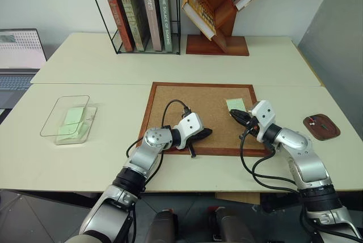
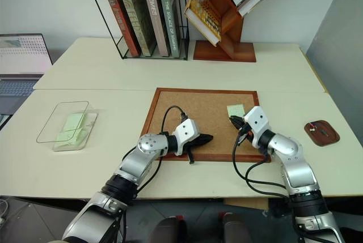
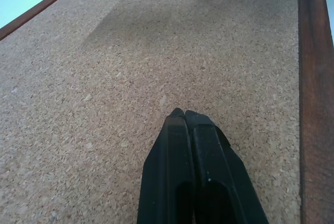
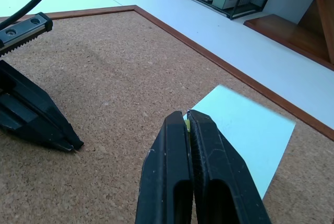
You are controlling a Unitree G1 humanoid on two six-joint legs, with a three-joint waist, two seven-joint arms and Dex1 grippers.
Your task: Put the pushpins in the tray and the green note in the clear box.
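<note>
Two silver robot arms reach from the near edge of a pale cream surface onto a wood-framed cork board [image 1: 187,98]. Its left end effector [image 1: 209,133] rests low over the board's near middle, black fingers pressed together on nothing. Its right end effector [image 1: 235,113] hovers near the board's far right corner, fingers also together; a speck of yellow-green shows between the tips in the right wrist view, which looks to be the pinched edge of the paper note.

Those tips pinch a corner of the small pale green rectangular paper note [image 4: 245,130], over the cork near the board's far right corner. A transparent shallow rectangular plastic box [image 1: 67,119] sits well apart near the left edge of the surface, with pale green slips already inside. A small brown oval leather-like tray [image 1: 321,126] sits near the right edge, holding what looks like a red and a white pin.

Judging from this, the step in hand is taking the note off the board, to pass to the left end effector for the clear box. It would go best by keeping the pinch firm, bringing the note to the left end effector, and opening only once that one holds it.
</note>
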